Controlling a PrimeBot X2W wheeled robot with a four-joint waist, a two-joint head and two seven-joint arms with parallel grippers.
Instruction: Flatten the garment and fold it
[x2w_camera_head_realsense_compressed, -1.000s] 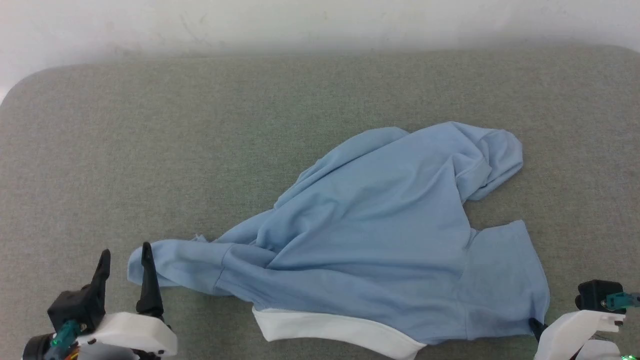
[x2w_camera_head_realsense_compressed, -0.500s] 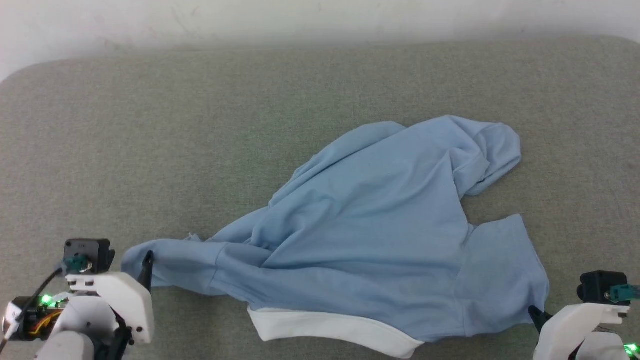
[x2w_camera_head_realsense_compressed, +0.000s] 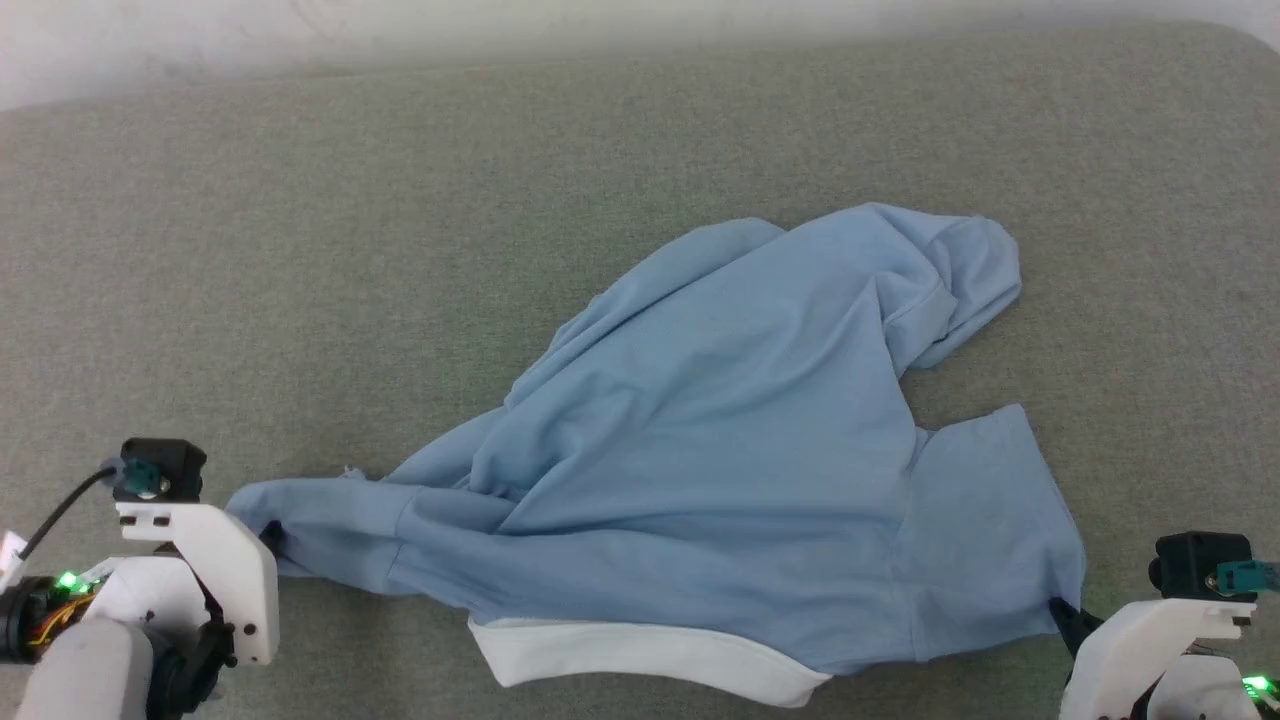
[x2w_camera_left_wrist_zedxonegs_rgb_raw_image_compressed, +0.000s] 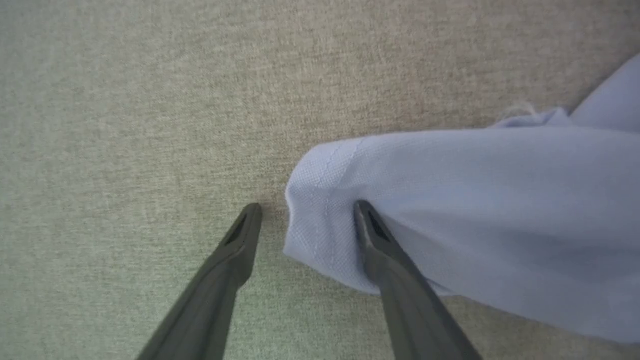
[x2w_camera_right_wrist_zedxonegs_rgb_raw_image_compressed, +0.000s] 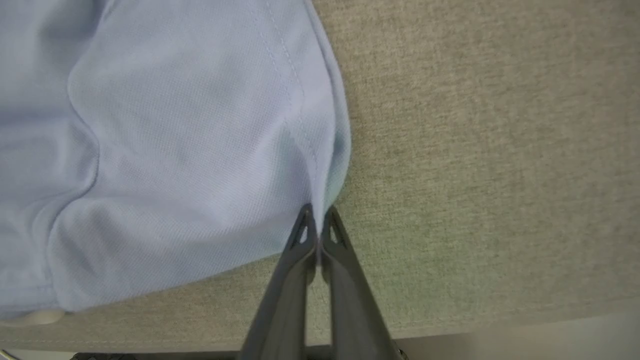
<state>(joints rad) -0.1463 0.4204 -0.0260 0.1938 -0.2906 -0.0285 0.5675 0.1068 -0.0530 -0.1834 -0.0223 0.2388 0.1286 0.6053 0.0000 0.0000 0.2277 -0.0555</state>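
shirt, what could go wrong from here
1. The left end effector is open with only the cuff edge between its fingers; closing now may catch a thin bite that slips.
2. The right end effector is shut on just a corner of the shirt; a hard pull could free it.
3. The far end lies bunched; pulling may not flatten it.

The head camera looks steeply down from the near side on the grey-green fabric surface (x2w_camera_head_realsense_compressed: 400, 200); both wrist cameras face it closely, sharing near corners of the light blue polo shirt (x2w_camera_head_realsense_compressed: 720, 450).
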